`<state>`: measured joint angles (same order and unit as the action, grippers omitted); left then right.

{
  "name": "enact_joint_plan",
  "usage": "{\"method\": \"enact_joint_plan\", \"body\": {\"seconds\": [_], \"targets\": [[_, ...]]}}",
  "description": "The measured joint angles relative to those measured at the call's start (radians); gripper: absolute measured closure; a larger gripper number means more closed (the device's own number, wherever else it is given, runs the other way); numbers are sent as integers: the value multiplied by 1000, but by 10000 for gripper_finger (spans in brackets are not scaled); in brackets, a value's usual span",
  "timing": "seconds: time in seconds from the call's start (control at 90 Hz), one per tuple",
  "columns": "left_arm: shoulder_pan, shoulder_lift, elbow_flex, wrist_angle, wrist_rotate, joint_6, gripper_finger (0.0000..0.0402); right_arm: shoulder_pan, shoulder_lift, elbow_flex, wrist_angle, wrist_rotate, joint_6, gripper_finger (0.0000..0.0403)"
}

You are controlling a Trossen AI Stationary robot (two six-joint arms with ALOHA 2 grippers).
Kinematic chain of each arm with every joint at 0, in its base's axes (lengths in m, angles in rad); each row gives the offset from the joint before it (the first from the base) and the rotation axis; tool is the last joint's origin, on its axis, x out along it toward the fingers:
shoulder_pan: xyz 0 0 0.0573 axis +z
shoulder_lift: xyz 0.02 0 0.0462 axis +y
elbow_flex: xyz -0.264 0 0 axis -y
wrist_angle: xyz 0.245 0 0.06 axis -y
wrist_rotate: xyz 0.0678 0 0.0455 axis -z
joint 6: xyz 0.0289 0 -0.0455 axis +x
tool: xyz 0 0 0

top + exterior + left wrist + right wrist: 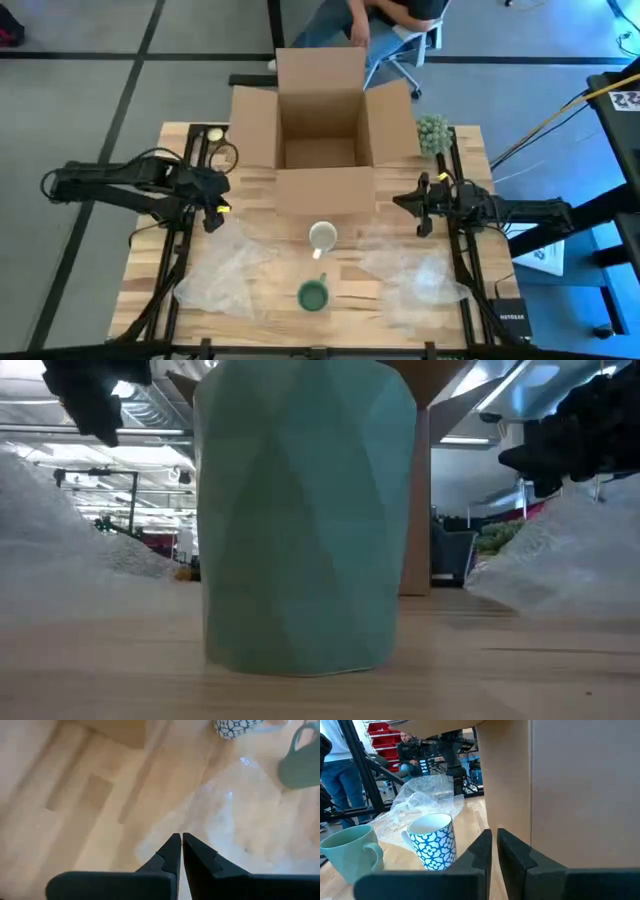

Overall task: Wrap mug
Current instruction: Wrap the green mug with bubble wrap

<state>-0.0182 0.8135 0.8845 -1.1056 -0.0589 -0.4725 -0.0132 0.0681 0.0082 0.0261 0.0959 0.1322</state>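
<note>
Right up against the low camera sits the green mug [308,520], filling most of that view; from above it's near the front edge of the wooden table [265,190], roughly centred, standing upright on bare wood.

Biggest thing on the table is the open cardboard box [322,135] at the back, flaps spread out. Then you've got two crumpled sheets of clear bubble wrap, one sheet [225,275] front left and another sheet [420,275] front right, with both mugs in the gap between them. A bunch of greenish stuff [433,133] sits by the box's right flap, can't tell what it is.

Blue-and-white patterned mug [322,237] stands just in front of the box, a bit behind the green one, not touching it.

Left gripper [180,841] hangs over the left side of the table above the wrap, fingers pressed together, holding nothing. Right gripper [494,840] is on the right side next to the box, fingers nearly together with a thin slit between, also empty.

Somebody's seated in a chair behind the table [385,25].
</note>
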Motion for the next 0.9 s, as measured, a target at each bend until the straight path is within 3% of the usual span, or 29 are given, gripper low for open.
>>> {"method": "enact_joint_plan", "body": {"seconds": [0.189, 0.456, 0.6, 0.9], "targets": [[54, 9, 0, -50, 48, -70, 349, 0, 0, 0, 0, 0, 0, 388], [64, 1, 0, -286, 319, -357, 260, 0, 0, 0, 0, 0, 0, 388], [32, -19, 0, -376, 325, -438, 248, 0, 0, 0, 0, 0, 0, 388], [-36, -42, -15, -336, 285, -530, 246, 0, 0, 0, 0, 0, 0, 388]]}}
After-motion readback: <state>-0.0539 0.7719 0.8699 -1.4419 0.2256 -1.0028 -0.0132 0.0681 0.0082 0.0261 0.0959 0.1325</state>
